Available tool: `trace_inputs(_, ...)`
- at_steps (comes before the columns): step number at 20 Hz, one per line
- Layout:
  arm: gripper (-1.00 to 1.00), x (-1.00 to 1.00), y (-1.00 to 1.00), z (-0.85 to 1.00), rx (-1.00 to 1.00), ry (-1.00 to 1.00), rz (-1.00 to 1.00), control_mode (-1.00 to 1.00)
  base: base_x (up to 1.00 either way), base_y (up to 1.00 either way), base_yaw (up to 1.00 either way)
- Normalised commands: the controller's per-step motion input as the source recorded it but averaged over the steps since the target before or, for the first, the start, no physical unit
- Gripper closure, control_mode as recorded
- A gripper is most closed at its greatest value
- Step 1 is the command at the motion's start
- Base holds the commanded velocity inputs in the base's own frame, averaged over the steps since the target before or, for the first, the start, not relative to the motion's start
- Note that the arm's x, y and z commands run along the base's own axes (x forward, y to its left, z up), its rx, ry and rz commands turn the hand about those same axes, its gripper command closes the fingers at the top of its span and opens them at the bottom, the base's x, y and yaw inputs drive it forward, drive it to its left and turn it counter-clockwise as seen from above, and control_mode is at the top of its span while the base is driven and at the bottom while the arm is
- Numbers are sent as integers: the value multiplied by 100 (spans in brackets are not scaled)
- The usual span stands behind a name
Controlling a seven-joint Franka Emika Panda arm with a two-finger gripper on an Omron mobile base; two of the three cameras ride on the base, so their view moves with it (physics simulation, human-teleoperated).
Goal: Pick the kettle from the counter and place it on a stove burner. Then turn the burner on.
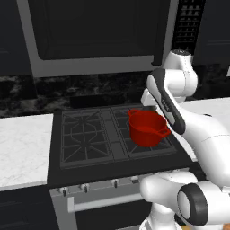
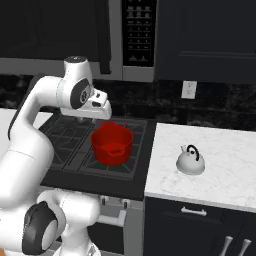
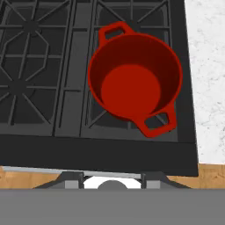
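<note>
The red pot [image 2: 111, 144] sits on the black cooktop [image 1: 56, 143], on the grate at the side nearest the right-hand stretch of counter [image 2: 225, 165], and it makes the handiest landmark here. It stands upright and empty, with one loop handle toward the cooktop's front edge and the other toward the back, as the hand view shows from above [image 3: 135, 81]. The kettle [image 2: 191, 160] rests upright on the white marble counter well to the right of the pot, apart from it and clear of the cooktop's edge, with its dark arched handle on top. The burner [image 1: 83, 134] on the far side of the pot from the kettle carries nothing on its grate. A row of small silver knobs [image 1: 83, 187] runs along the stove's front, below the pot and the cooktop's front edge. The arm's hand hangs above the pot, close over its back rim in the right base view, and looks straight down into it. Its fingers are hidden from both base cameras but show at the bottom of the hand view, where they stand wide apart. Behind the pot a dark speckled wall rises to a microwave [image 1: 99, 36].
</note>
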Motion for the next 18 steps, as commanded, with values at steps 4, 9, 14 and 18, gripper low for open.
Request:
trace_inputs(4,-100,-48,-62,-6,13,-14,-10,-100,0,0,0)
trace_inputs(9,-100,-79,-100,-17,29,-35,-13,-100,0,0,0)
trace_inputs(14,-100,-39,-100,-18,26,-29,-13,-100,0,0,0)
trace_inputs(18,-100,-2,-100,-27,22,-10,-7,-100,0,0,0)
